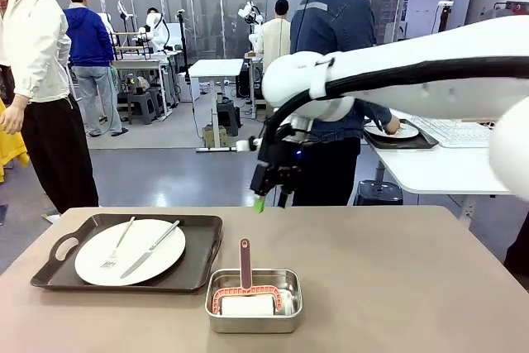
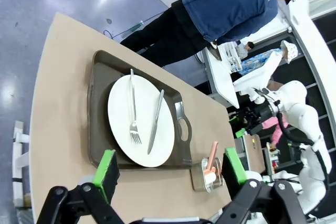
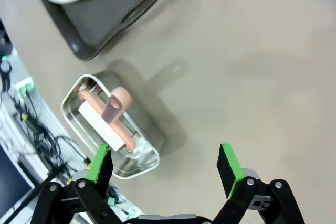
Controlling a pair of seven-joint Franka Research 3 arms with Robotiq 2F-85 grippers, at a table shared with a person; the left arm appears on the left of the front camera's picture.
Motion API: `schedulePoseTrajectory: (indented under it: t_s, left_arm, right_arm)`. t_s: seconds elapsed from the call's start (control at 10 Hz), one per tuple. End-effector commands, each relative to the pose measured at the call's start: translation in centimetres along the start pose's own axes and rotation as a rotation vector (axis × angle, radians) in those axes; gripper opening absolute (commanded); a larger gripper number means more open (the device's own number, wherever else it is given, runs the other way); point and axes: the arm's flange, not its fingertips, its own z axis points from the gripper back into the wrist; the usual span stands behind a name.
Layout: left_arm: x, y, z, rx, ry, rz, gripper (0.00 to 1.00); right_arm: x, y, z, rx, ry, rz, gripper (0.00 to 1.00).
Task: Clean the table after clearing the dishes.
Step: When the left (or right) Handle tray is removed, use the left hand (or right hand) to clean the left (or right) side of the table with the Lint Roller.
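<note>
Steel pan (image 1: pixel 253 324) nearest, right hand (image 3: pixel 164 159) wide above table (image 3: pixel 252 66), left hand (image 2: pixel 169 165) wide facing plate (image 2: pixel 144 108).

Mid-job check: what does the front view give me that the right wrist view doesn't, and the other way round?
Front adds the fork and knife on the plate, plus a person at a white side table. Right wrist adds cables past the table edge. Both share the steel pan, tray, plate, table and open right claw.
</note>
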Motion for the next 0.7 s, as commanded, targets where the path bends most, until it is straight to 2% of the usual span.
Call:
schedulePoseTrajectory:
  t_s: [0.0, 0.3, 0.6]
  left_arm:
    - [0.0, 0.1, 0.3, -0.013, -0.002, -0.016, 1.0]
    - [0.0, 0.1, 0.3, -0.013, -0.002, -0.016, 1.0]
    - [0.0, 0.1, 0.3, -0.013, -0.002, -0.016, 1.0]
  right_arm:
    - [4.3, 1.0, -1.1, -0.003, 0.114, 0.082, 1.0]
    - [7.3, 2.5, -4.3, 0.057, 0.202, 0.209, 1.0]
    - [8.0, 2.8, -6.7, 0.167, 0.302, 0.324, 1.0]
